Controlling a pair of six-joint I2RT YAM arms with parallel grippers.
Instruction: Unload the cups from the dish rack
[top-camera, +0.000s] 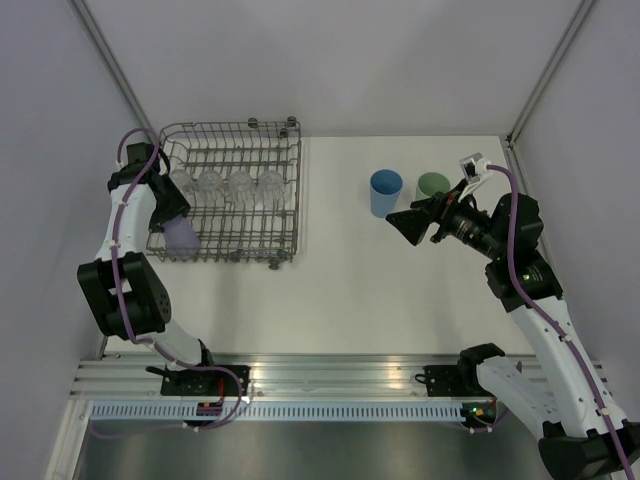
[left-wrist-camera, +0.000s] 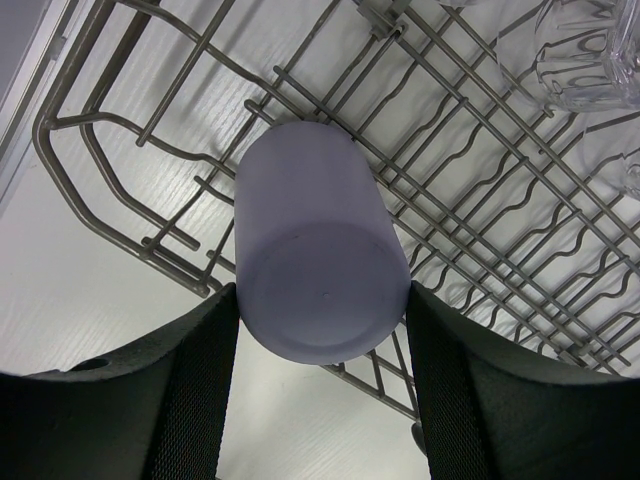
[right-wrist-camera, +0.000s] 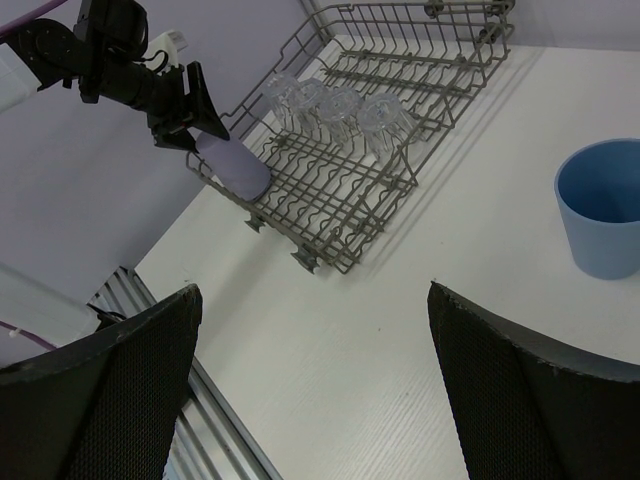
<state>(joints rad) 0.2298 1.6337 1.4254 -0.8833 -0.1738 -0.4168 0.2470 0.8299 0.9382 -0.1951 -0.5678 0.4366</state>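
Observation:
The grey wire dish rack (top-camera: 285, 205) stands at the back left. Several clear cups (top-camera: 225, 185) sit in a row inside it. My left gripper (top-camera: 172, 225) is at the rack's near left corner, shut on the lilac cup (top-camera: 182, 240). In the left wrist view both fingers (left-wrist-camera: 205, 370) press the sides of the lilac cup (left-wrist-camera: 320, 250), which lies tilted over the rack wires (left-wrist-camera: 120, 210). The blue cup (top-camera: 385, 192) and the green cup (top-camera: 433, 184) stand on the table at the right. My right gripper (top-camera: 405, 225) is open and empty just near of the blue cup.
The right wrist view shows the rack (right-wrist-camera: 400, 190), the clear cups (right-wrist-camera: 330, 105), the lilac cup (right-wrist-camera: 232, 165) and the blue cup (right-wrist-camera: 600, 215). Grey walls close the left, back and right. A metal rail (top-camera: 330, 380) runs along the near edge.

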